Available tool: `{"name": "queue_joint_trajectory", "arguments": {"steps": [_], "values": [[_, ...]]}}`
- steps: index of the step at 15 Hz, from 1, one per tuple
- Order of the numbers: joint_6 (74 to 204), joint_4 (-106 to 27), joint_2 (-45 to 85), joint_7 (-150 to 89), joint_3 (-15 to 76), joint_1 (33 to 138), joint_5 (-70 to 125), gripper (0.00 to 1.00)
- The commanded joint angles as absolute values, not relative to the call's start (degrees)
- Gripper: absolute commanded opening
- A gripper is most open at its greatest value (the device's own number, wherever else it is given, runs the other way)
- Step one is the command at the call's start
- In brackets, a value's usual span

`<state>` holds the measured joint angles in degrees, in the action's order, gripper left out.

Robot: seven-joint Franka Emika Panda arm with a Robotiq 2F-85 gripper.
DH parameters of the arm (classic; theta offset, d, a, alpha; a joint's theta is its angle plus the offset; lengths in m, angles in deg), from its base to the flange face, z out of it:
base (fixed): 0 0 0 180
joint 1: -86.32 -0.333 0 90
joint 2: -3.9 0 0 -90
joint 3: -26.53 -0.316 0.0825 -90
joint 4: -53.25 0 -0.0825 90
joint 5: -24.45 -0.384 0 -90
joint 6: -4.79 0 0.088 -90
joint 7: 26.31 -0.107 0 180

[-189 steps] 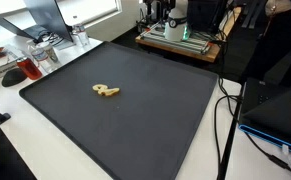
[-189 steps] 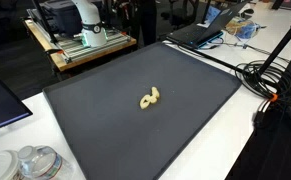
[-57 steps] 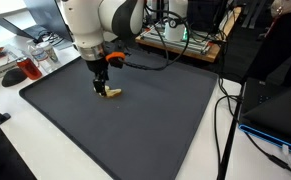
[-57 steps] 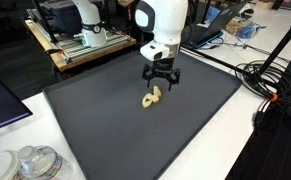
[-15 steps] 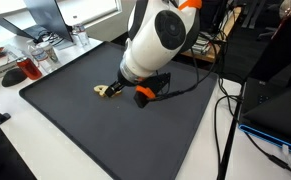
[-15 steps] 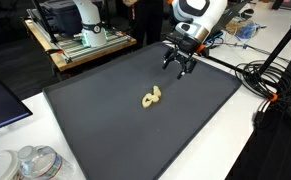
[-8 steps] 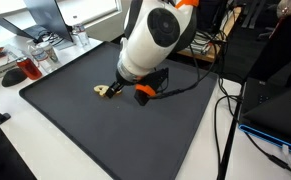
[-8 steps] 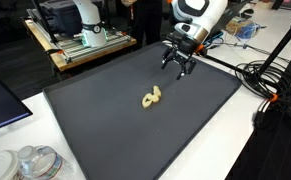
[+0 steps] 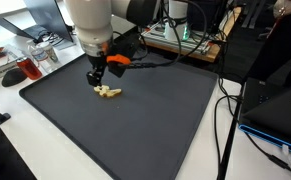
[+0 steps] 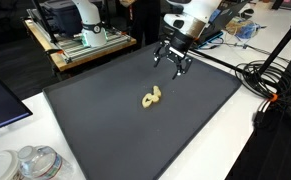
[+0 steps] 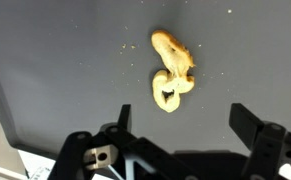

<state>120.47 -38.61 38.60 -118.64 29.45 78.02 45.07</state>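
Note:
A small tan curled snack piece lies on the big black mat; it also shows in an exterior view and in the wrist view. Crumbs lie around it. My gripper hangs open and empty, just above and beside the piece in an exterior view. In an exterior view it hovers over the mat's far side, apart from the piece. In the wrist view the two dark fingers are spread wide, with the piece ahead of them.
Bottles and a red can stand off the mat's corner. A wooden bench with equipment is behind. Cables and dark gear lie beside the mat. Glass jars, a laptop and cables border it.
The arm has moved in over the mat and come down, with the gripper above the piece. The piece has not moved.

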Motion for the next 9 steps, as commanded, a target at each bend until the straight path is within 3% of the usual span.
{"name": "queue_joint_trajectory", "arguments": {"steps": [1, 9], "values": [[118.1, -37.15, 37.9, -104.5, 27.91, 82.1, 37.25, 1.0], [107.82, -28.96, 40.82, -81.6, 29.25, 88.49, 23.3, 1.0]]}}
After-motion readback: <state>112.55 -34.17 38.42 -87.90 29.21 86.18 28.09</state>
